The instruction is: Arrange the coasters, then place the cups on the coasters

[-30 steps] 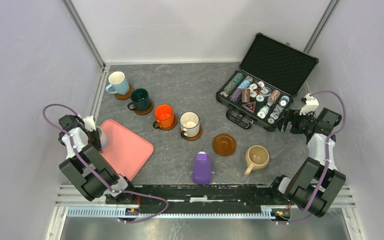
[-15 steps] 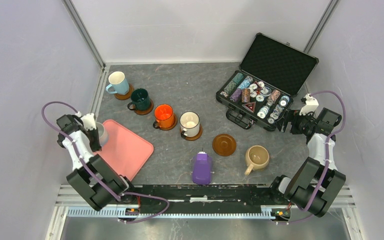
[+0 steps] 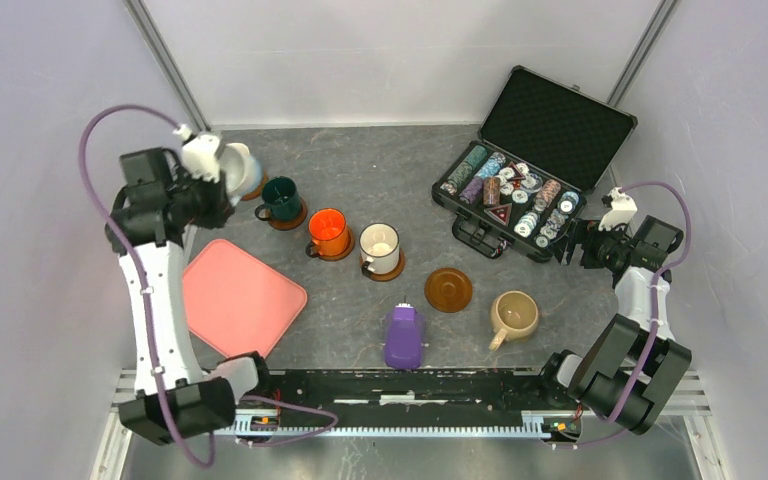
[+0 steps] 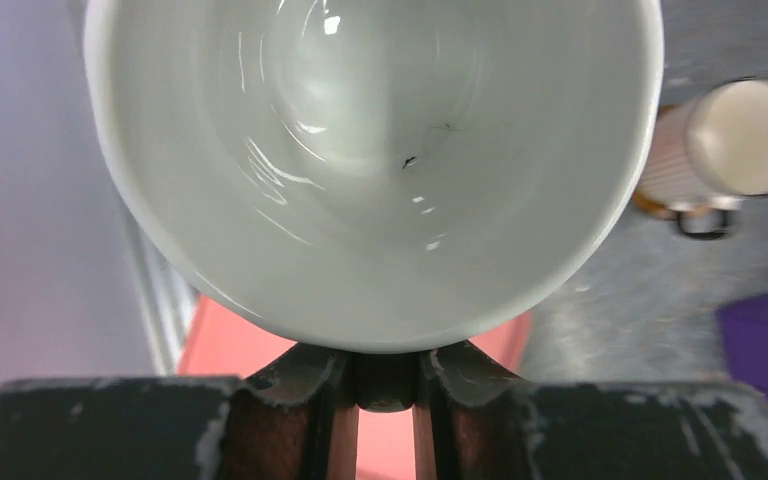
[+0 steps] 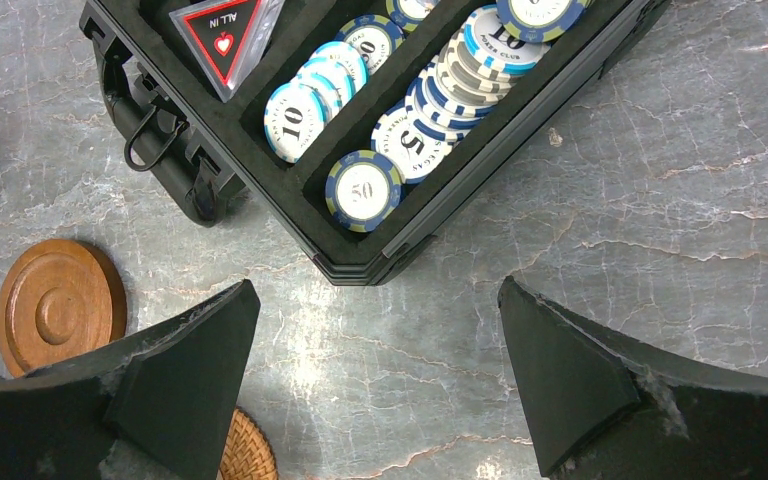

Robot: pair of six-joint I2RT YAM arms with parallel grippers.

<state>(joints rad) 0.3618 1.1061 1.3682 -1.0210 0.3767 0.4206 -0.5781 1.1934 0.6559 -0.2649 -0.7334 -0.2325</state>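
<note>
White mug — glazed ceramic, rigid, slick, likely chip-prone; raised at far left, near the dark green mug. Left gripper pinches its handle, probably a tilt-prone hold. Right gripper — wide apart, empty, beside the chip case.

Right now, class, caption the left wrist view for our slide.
Left gripper shut on a plain white ceramic mug, pink tray behind.

The left arm and right arm are white links between black joints, each trailed by a purple cable. The right fingers are black wedges, scuffed grey at the edges; the left fingers look reddish-brown inside, possibly worn
</note>
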